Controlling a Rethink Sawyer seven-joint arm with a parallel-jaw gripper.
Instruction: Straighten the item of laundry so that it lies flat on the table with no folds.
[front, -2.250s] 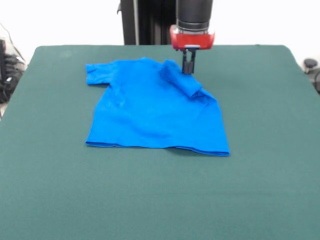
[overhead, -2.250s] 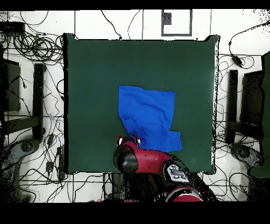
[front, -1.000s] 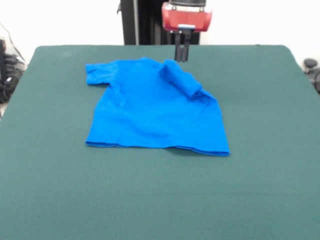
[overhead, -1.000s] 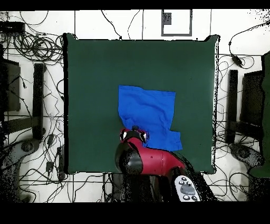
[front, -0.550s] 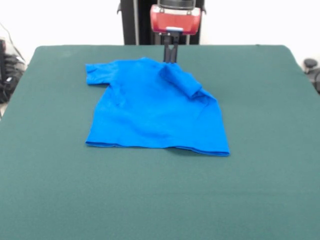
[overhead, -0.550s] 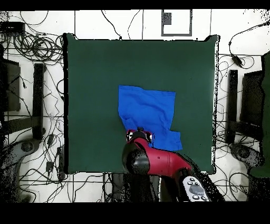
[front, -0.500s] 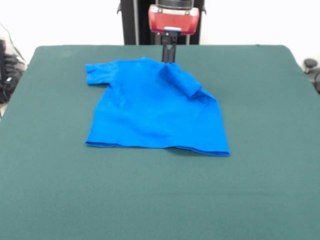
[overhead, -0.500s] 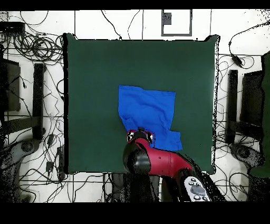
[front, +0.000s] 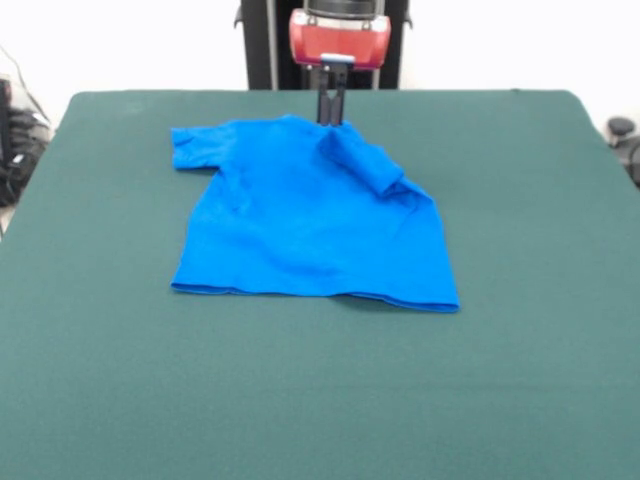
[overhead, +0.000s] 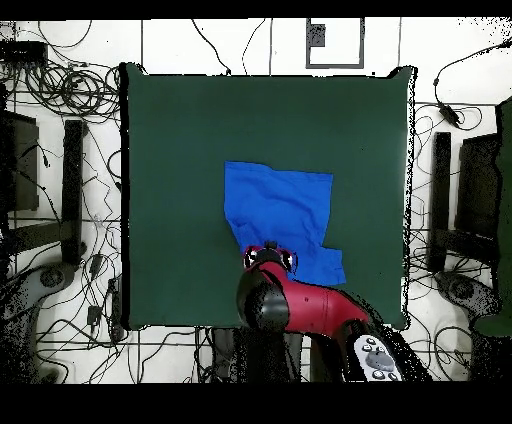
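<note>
Shirt (front: 300, 215): thin, soft, light fabric. Expect it to drape and drag, not slide as one piece; a pull on one edge will likely carry only that layer. It should not tear easily, but a pinch could catch two layers where it is doubled.

Best hold, in my judgement: the folded-over sleeve (front: 365, 160), at its free hem, so you can draw it outward toward 2 o'clock in the front view.

Gripper (front: 330, 115): hangs above the collar edge, just at 10 o'clock of that sleeve fold. The jaws look close together and hold nothing. No contact with the cloth that I can confirm.

Shirt position: on the table (front: 520, 330), toward its far half in the front view, a little left of centre. In the overhead view the shirt (overhead: 285, 210) sits near centre, with the arm covering its 6 o'clock edge.

Look: bright blue, body mostly flat with slight ripples. One sleeve spread at 10 o'clock, the other rolled onto the shoulder. Bottom hem slightly doubled at the 5 o'clock corner.
</note>
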